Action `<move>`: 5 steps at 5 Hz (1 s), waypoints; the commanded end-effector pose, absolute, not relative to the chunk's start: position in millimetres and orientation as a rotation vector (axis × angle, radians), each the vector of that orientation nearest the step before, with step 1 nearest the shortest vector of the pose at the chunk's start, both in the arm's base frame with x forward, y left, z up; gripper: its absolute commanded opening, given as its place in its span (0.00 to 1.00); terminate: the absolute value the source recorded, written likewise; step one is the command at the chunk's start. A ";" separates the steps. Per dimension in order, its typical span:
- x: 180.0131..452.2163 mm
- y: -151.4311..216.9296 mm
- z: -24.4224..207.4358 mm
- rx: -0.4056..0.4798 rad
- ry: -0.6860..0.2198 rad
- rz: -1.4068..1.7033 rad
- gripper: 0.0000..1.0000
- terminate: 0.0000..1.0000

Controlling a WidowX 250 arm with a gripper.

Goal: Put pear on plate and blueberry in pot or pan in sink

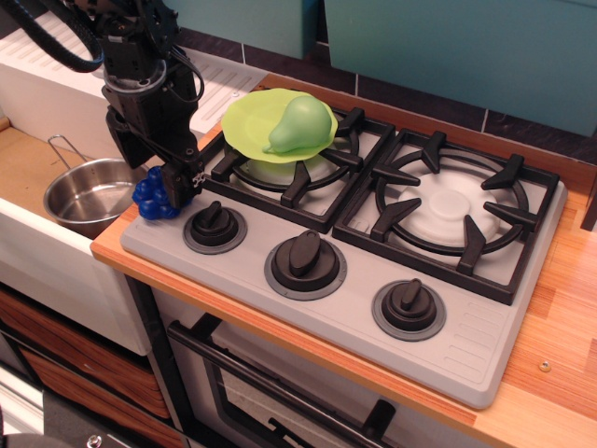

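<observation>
The light-green pear (pixel 300 122) lies on the lime-green plate (pixel 248 122), which rests on the back-left burner. My black gripper (pixel 164 189) is open at the dark-blue blueberry (pixel 149 199), which sits on the left edge of the stove, next to the sink. The shiny steel pot (pixel 89 195) with its wire handle stands in the sink (pixel 23 168), just left of the blueberry.
The grey stove (pixel 354 280) has black grates and three black knobs (pixel 305 258) along the front. A wooden counter edge (pixel 112 254) runs between stove and sink. A ribbed white drainboard (pixel 229 79) lies behind the gripper.
</observation>
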State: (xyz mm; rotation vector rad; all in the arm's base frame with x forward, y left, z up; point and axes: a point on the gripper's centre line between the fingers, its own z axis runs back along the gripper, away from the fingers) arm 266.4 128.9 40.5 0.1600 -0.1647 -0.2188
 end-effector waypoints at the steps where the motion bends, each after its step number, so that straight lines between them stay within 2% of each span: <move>1: 265.7 137.1 60.5 0.164 -0.193 -0.215 1.00 0.00; 4: 262.6 139.5 63.8 0.102 -0.200 -0.227 1.00 0.00; 5: 261.3 141.5 54.8 0.118 -0.237 -0.252 1.00 0.00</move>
